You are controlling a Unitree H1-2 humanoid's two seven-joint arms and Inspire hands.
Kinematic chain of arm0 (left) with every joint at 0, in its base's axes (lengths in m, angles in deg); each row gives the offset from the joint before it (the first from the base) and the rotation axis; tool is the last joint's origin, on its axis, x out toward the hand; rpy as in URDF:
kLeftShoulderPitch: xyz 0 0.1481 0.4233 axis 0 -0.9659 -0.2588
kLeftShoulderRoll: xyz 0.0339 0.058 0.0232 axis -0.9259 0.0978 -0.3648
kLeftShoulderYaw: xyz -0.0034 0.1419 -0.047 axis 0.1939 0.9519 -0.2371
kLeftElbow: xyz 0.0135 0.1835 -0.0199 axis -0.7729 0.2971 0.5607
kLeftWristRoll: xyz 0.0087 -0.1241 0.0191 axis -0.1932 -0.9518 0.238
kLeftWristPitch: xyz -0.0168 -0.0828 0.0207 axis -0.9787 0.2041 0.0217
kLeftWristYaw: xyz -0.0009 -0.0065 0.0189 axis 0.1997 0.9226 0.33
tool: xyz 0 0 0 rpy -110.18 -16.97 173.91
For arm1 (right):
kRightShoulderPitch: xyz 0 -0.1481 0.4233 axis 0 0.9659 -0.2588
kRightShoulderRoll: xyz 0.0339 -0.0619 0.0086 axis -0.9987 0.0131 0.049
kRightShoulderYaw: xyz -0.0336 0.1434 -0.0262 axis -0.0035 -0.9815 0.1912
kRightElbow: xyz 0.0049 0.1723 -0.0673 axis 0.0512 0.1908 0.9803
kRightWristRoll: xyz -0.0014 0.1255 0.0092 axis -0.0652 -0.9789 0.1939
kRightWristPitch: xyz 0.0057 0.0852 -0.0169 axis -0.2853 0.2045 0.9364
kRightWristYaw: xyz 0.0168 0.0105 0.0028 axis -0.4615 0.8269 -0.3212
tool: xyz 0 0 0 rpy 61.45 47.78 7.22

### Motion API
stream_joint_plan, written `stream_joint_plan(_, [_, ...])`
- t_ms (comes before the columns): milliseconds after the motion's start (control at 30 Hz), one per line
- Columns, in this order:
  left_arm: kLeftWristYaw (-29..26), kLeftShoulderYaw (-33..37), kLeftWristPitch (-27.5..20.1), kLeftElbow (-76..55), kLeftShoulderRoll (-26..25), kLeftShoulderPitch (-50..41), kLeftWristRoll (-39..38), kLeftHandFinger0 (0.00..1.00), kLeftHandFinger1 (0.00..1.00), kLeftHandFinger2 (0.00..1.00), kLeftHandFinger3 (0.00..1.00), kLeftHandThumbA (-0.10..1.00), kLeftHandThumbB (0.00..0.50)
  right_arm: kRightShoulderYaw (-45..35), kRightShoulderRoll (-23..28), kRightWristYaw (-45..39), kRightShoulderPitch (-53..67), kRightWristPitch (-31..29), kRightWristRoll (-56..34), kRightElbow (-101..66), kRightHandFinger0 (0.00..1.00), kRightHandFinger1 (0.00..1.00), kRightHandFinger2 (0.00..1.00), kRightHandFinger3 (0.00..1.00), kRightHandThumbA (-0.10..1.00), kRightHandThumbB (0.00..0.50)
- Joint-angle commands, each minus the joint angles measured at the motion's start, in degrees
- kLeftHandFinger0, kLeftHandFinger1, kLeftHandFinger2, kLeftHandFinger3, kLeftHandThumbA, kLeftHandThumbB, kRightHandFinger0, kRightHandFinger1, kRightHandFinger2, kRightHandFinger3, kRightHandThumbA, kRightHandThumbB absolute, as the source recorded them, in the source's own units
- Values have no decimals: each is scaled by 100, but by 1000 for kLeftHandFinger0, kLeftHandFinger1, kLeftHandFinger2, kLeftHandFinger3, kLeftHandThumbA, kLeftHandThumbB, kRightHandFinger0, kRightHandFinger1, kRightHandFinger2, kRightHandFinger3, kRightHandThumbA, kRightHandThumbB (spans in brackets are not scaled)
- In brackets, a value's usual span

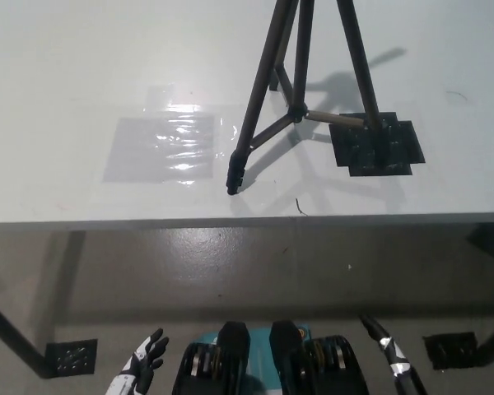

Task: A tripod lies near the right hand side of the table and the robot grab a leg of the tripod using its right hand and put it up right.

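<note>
Head view: tripod (300, 90) upright on table (66, 82), both hands low.
Right hand (389, 355) off the tripod, holds nothing, fingers apart; left hand (142, 366) also spread, empty.

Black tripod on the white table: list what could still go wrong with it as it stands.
1. The black tripod has its near foot close to the white table front edge; a bump could tip it off.
2. Another leg stands on the black patch, possibly uneven footing.
3. Both hands, white left and black right, are low, unable to catch it.
</note>
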Motion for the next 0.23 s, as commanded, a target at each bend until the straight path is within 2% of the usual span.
stream_joint_plan(0, [39, -43, -339, -9, -42, 58, -94, 1000, 1000, 1000, 1000, 1000, 339, 72, 19, 582, -257, -503, 25, 373, 1000, 1000, 1000, 1000, 1000, 408])
stream_joint_plan(200, [35, -101, -302, 31, -45, 240, -85, 1000, 1000, 1000, 1000, 1000, 335, -65, -47, 403, -511, -503, -426, 700, 1000, 1000, 1000, 1000, 1000, 400])
